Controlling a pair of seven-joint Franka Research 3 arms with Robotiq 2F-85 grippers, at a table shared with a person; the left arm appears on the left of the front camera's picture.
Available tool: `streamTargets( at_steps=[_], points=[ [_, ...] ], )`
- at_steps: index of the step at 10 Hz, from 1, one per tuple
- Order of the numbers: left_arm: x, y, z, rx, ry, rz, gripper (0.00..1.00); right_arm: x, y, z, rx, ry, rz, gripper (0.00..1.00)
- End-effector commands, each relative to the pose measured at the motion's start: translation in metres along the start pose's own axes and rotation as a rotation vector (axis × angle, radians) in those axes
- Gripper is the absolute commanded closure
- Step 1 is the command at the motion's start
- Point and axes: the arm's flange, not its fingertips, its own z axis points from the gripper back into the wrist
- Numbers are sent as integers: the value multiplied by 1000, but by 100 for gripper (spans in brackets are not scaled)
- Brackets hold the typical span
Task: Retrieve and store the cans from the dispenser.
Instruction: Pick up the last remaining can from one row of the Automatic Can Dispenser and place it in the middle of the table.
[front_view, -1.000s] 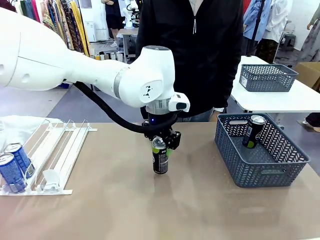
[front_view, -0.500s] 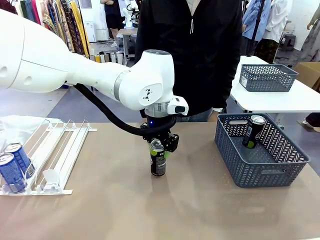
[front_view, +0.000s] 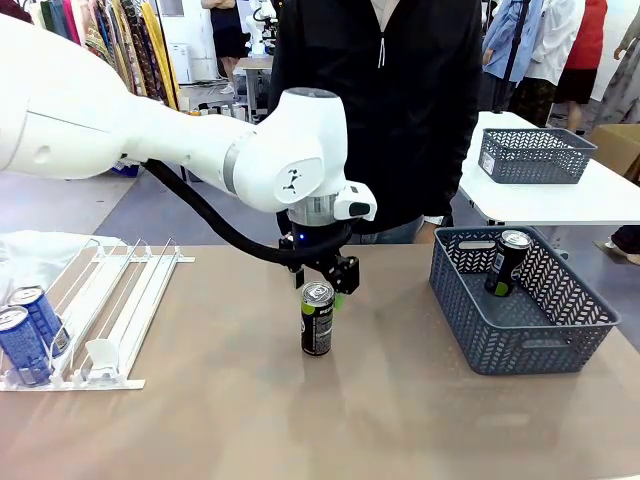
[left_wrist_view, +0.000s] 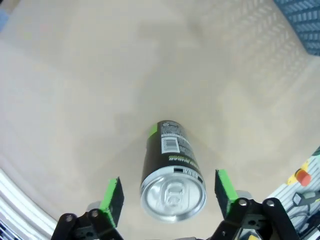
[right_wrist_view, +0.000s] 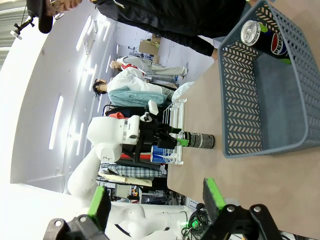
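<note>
Front view: black can (front_view: 317, 325) stands free

Left claw (front_view: 322, 284) hangs released just above the upright black can on the worktop (front_view: 250, 420). A barcode (left_wrist_view: 171, 145) shows on it; its green print is unreadable. A second can (right_wrist_view: 265, 36) in the basket (right_wrist_view: 260, 145) bears a Pepsi logo (right_wrist_view: 278, 44). Right claw (right_wrist_view: 155, 202) gapes empty.

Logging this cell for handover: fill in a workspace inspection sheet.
Surface: tan table, no spills seen.
Job's things: black can upright mid-table; second black can in grey basket; two blue cans in white dispenser.
Clutter: white cloth behind dispenser.
Tools: left tool open, straddling upright can, pads apart from it; right tool open, empty.
Cables: black hose under left arm.
Surroundings: person at far edge; another basket on side table.
</note>
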Motion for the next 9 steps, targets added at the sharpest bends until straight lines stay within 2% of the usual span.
streamTargets(
  at_steps=[1, 3, 5, 7, 9],
  points=[
    [-31, 11, 49, 40, -94, 55, 0, 2, 2, 1, 12, 2, 22, 0],
    [-82, 37, 127, -13, -210, 109, 0, 2, 2, 1, 12, 2, 22, 0],
    [-152, 99, 177, -108, -257, 254, 0, 2, 2, 1, 12, 2, 22, 0],
    [-263, 199, 206, -370, -332, 471, 0, 2, 2, 1, 12, 2, 22, 0],
    [-367, 269, 191, -626, -447, 615, 0, 2, 2, 1, 12, 2, 22, 0]
  ],
)
